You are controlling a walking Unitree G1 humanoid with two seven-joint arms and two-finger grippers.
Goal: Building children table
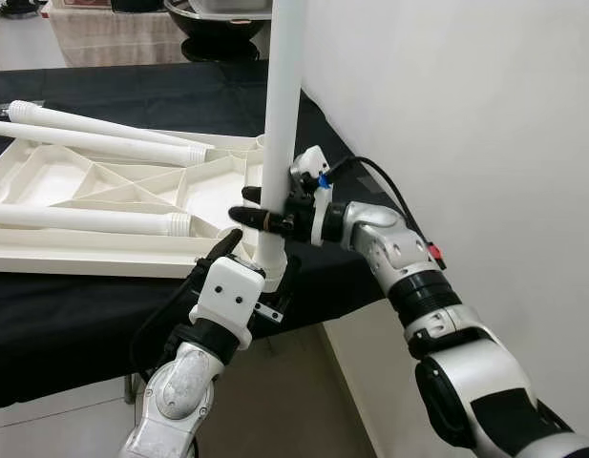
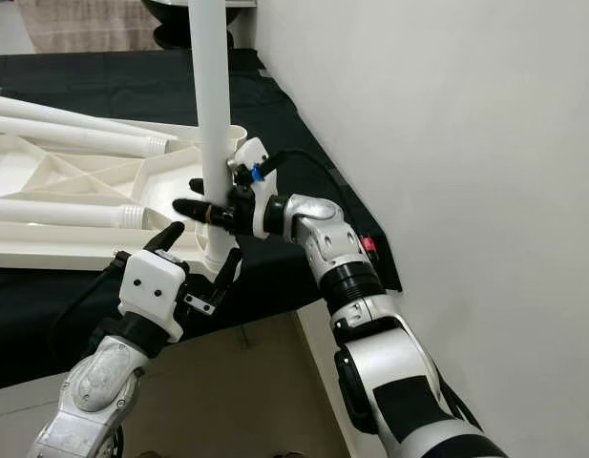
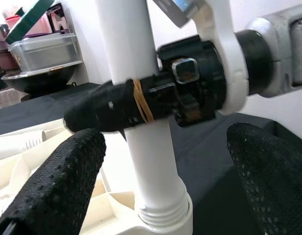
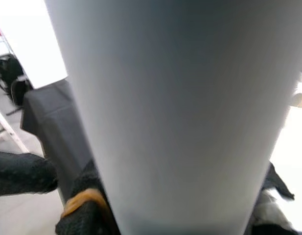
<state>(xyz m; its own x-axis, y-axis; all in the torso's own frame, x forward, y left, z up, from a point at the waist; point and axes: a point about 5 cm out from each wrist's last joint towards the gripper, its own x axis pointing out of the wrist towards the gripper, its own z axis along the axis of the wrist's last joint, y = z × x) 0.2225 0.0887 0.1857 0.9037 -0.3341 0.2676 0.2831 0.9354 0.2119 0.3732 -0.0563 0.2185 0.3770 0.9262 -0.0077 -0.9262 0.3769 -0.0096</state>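
The white tabletop [image 1: 46, 181] lies upside down on a black-covered table. One white leg [image 1: 284, 95] stands upright in the socket [image 3: 160, 220] at the near right corner. My right gripper [image 1: 256, 208] is shut on this leg a little above the socket, and its black finger [image 3: 106, 110] with an orange band wraps the tube. Lower down, my left gripper [image 1: 259, 262] is open, its fingertips [image 3: 58, 176] straddling the leg's base with gaps on both sides. The leg [image 4: 175, 107] looms close in the right wrist view. Three loose legs [image 1: 94, 143] lie across the tabletop.
A white wall [image 1: 466, 114] rises close on the right, just behind my right arm. The black cloth [image 1: 84, 315] hangs over the table's front edge, with floor below. A dark bowl [image 1: 218, 19] and containers stand at the back.
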